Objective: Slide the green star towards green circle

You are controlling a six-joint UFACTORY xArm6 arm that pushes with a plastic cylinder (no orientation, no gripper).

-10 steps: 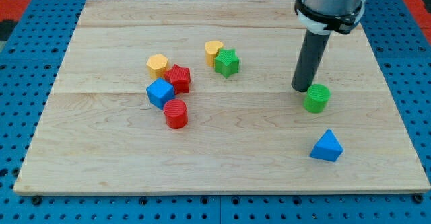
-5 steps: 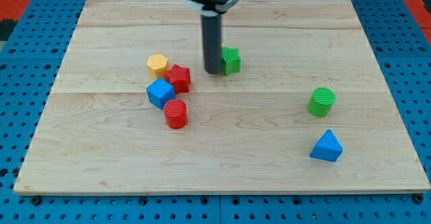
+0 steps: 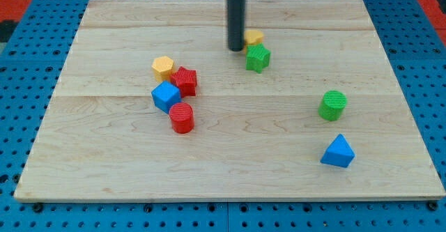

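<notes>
Resting my tip [image 3: 236,49] on the wooden board [image 3: 104,162] just left of the yellow block [image 3: 255,37] – no jaws here, only a plain rod. Green star [image 3: 258,58] touching the yellow block's lower edge, just right of my tip – well apart from the green circle [image 3: 332,105] toward the view's right.

The rod [image 3: 236,16] is cut off at the view's top and partly hides a yellow block [image 3: 255,37], perhaps heart-shaped.
</notes>
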